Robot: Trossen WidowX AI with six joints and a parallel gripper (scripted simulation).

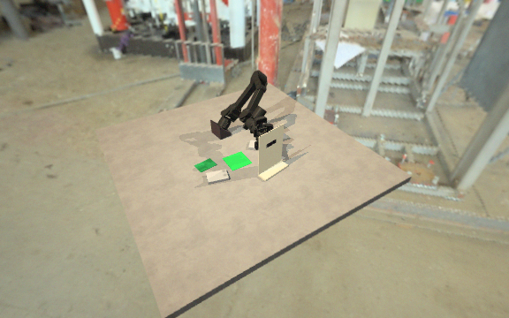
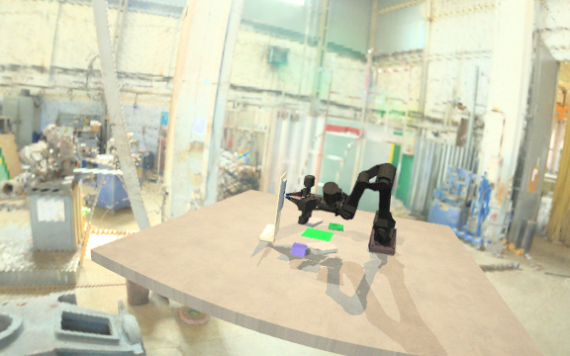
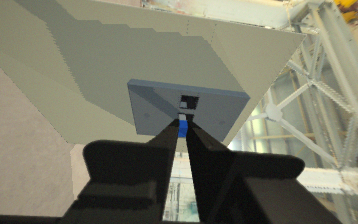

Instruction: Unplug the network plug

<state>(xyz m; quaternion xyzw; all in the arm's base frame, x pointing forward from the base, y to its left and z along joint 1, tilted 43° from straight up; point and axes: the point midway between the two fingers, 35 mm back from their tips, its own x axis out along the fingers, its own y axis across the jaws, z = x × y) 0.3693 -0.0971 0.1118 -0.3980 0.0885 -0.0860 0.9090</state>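
The small blue network plug [image 3: 182,127] sits in the grey socket plate [image 3: 150,107] on the upright beige panel [image 3: 100,55], pinched between the black gripper [image 3: 182,131] fingertips, its long axis pointing straight back along the gripper for the pull-out over the counter [image 1: 246,230].

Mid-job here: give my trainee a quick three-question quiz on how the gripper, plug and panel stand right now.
1. True or false: the black parallel-jaw gripper is shut on the small blue network plug.
2. Where is the plug? A) at the grey socket plate on the upright beige panel; B) on the bright green marked square; C) lying on the table.
3. Fill in: the gripper's fingertips are at the ____.

Key: 1 true; 2 A; 3 socket plate.
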